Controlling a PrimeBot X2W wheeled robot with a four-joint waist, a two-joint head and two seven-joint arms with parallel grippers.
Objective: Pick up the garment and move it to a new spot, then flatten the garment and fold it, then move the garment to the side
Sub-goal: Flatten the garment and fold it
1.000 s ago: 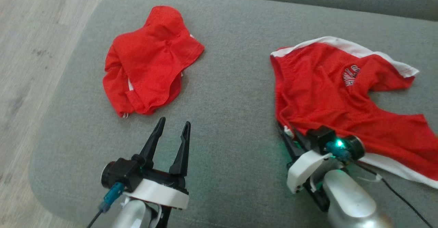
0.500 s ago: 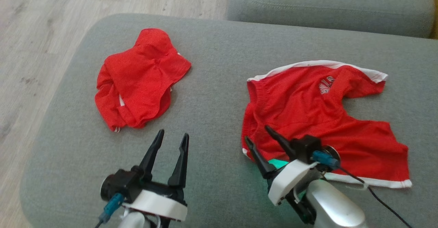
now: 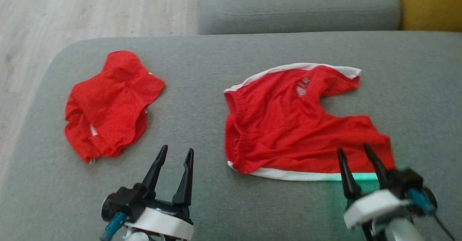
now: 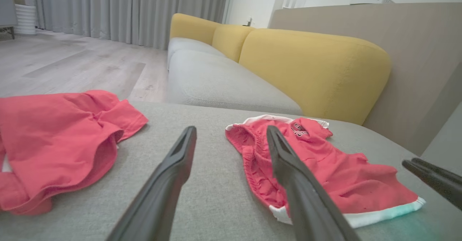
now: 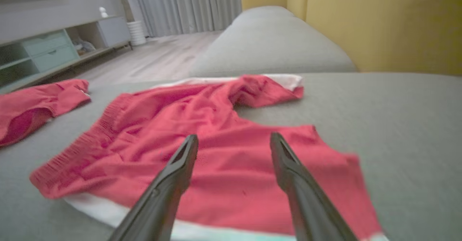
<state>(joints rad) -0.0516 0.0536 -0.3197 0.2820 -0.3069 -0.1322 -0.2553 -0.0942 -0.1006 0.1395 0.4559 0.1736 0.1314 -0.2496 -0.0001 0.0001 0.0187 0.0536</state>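
Right gripper (image 3: 353, 147) spread wide, empty, hovering at 5 o'clock hem of garment (image 3: 288, 125). Left gripper (image 3: 177, 148) likewise released, idle at 7 o'clock. Garment rumpled, centre-right on cushion (image 3: 216, 71). Risk: flattening pinch nabs single layer, fabric bunches; left arm may grab lookalike red cloth (image 3: 108, 103) at 9 o'clock.
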